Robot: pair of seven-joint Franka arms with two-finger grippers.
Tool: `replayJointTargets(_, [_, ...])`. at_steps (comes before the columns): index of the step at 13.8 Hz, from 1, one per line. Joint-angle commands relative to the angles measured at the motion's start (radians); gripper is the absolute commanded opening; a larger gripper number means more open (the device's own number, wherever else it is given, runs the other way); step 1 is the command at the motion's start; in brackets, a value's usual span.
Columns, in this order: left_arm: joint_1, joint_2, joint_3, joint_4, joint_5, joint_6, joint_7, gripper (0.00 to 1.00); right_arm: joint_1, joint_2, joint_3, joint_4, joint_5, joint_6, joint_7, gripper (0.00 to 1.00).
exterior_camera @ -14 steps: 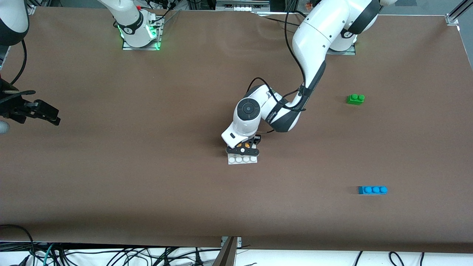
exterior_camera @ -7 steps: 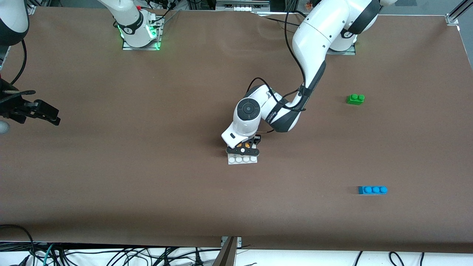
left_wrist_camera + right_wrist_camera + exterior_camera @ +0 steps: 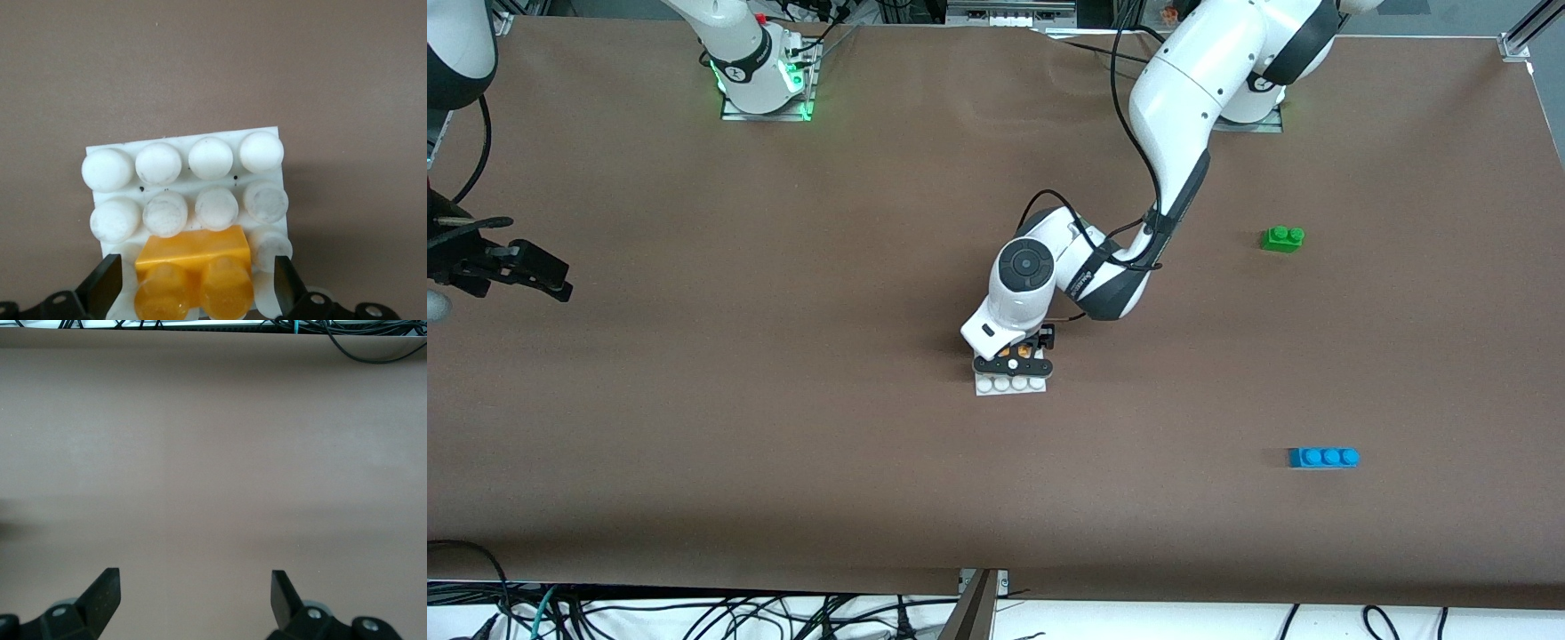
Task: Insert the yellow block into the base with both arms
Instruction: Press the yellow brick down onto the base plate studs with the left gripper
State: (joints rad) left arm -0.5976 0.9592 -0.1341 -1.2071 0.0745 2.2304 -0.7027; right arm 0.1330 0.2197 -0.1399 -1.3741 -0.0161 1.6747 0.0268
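**Yellow block seated on the base, left fingers spread clear of it**

The white base (image 3: pixel 1011 384) lies near the middle of the brown table (image 3: pixel 783 444), and the left arm (image 3: pixel 1174 107) reaches down over it. In the front view the left gripper (image 3: pixel 1014 360) and the wrist above it cover most of the base; only the row of studs nearest the front camera shows, with slivers of the yellow block (image 3: pixel 1015 352) between black parts.

The left wrist view fills in what is hidden there. The yellow block (image 3: pixel 193 270) sits on the base (image 3: pixel 187 163) at the row next to the gripper, two rows of white studs bare past it. The left gripper (image 3: pixel 193 290) stands with its fingers (image 3: pixel 107 287) apart on either side of the block, a gap showing on each side, so it grips nothing.

A green two-stud brick (image 3: pixel 1282 238) and a blue three-stud brick (image 3: pixel 1323 457) lie well apart toward the left arm's end of the table, the blue one nearer the front camera.

The right gripper (image 3: pixel 534 271) waits over the table's edge at the right arm's end. The right wrist view shows its fingers (image 3: pixel 103 593) wide apart over bare table (image 3: pixel 213 453), with cables (image 3: pixel 373 347) past the edge.
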Motion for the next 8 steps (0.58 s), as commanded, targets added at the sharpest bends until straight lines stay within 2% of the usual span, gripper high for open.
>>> replayJointTargets(1, [-0.013,-0.020,0.010,0.034,0.004,-0.034,-0.017,1.00,-0.003,-0.011,0.006,-0.011,-0.002,-0.004,-0.010,1.00])
replayJointTargets(4, [-0.002,-0.091,0.007,0.028,0.001,-0.138,-0.015,1.00,-0.003,-0.011,0.006,-0.011,-0.004,-0.006,-0.014,1.00])
replayJointTargets(8, [0.022,-0.224,0.013,0.020,0.005,-0.369,-0.017,1.00,-0.003,-0.011,0.006,-0.011,-0.002,-0.006,-0.011,1.00])
